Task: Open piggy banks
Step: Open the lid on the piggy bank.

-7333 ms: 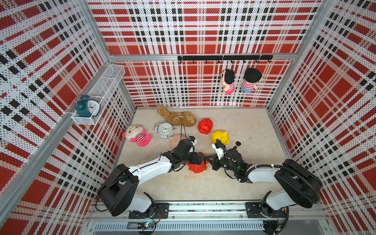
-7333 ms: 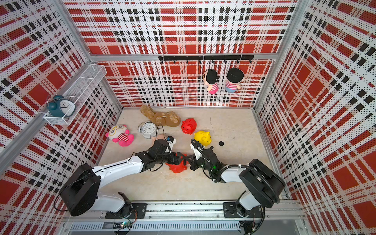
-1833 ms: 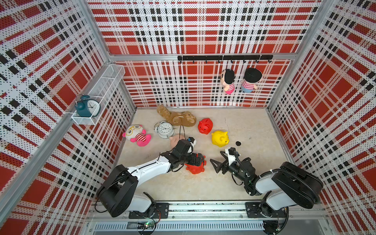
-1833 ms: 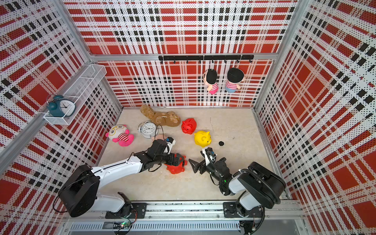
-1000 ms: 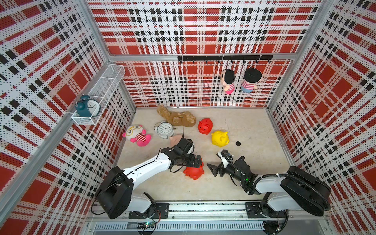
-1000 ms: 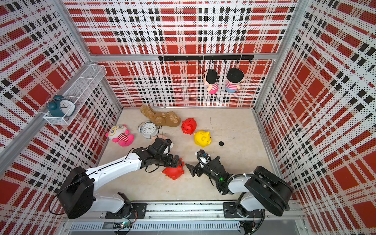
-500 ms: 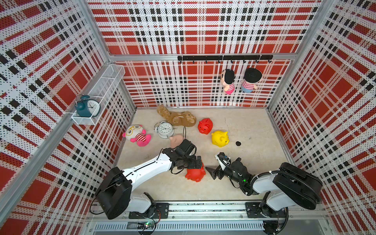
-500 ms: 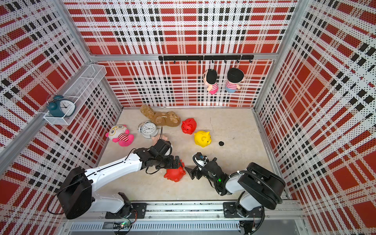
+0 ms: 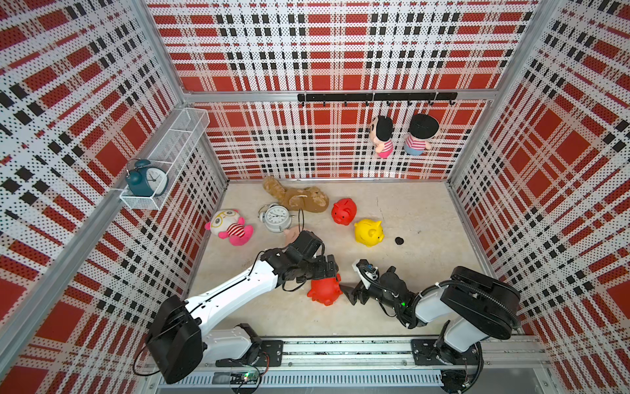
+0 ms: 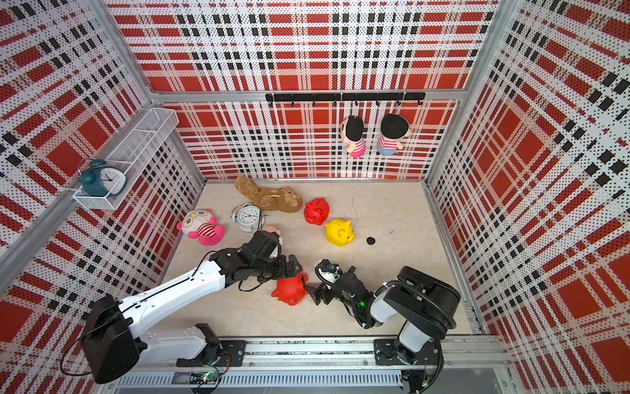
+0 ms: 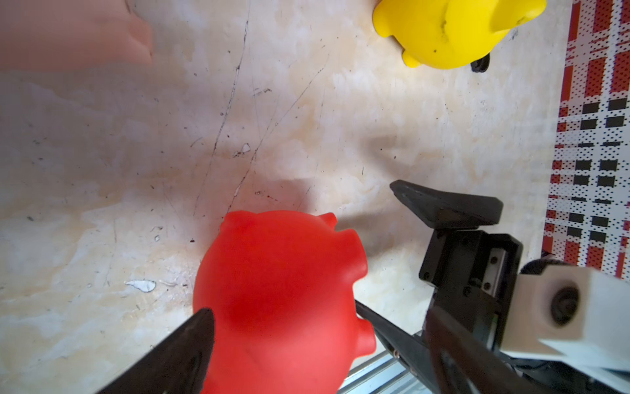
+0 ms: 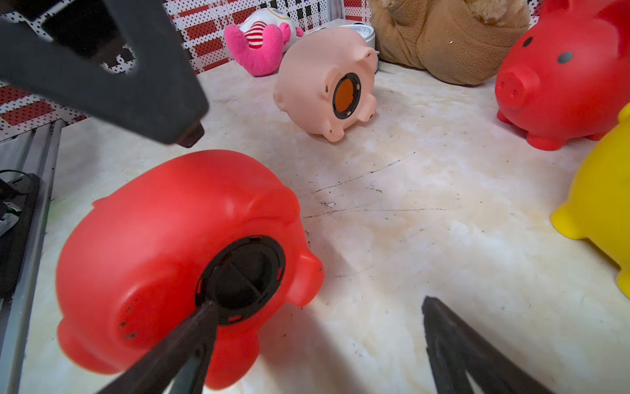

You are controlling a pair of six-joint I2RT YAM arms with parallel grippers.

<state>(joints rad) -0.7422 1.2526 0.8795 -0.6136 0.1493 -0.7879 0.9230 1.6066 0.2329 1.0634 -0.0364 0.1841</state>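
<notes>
The left gripper [image 9: 327, 273], jaws apart, straddles the red piggy bank [image 9: 324, 290] from the far left; the bank lies on its side, near centre; the right gripper [image 9: 351, 296], also spread, sits just right of it, facing the black belly plug [image 12: 240, 276]; one fingertip [image 12: 204, 312] meets the plug's rim.

Close up on marbled beige worktop [image 12: 409, 204]: glossy red plastic piggy bank [image 12: 153, 245] on its side, black round belly plug [image 12: 240, 276] seated. Right claw [image 12: 318, 305] spread wide, one fingertip [image 12: 201, 320] at the plug's rim. Above, one dark finger of left claw [image 12: 136, 99]. Behind: pale pink plastic piggy bank [image 12: 313, 78] toppled, belly hole open; upright red plastic piggy bank [image 12: 562, 68]; yellow plastic piggy bank [image 12: 603, 204]; brown plush toy [image 12: 443, 41].
</notes>
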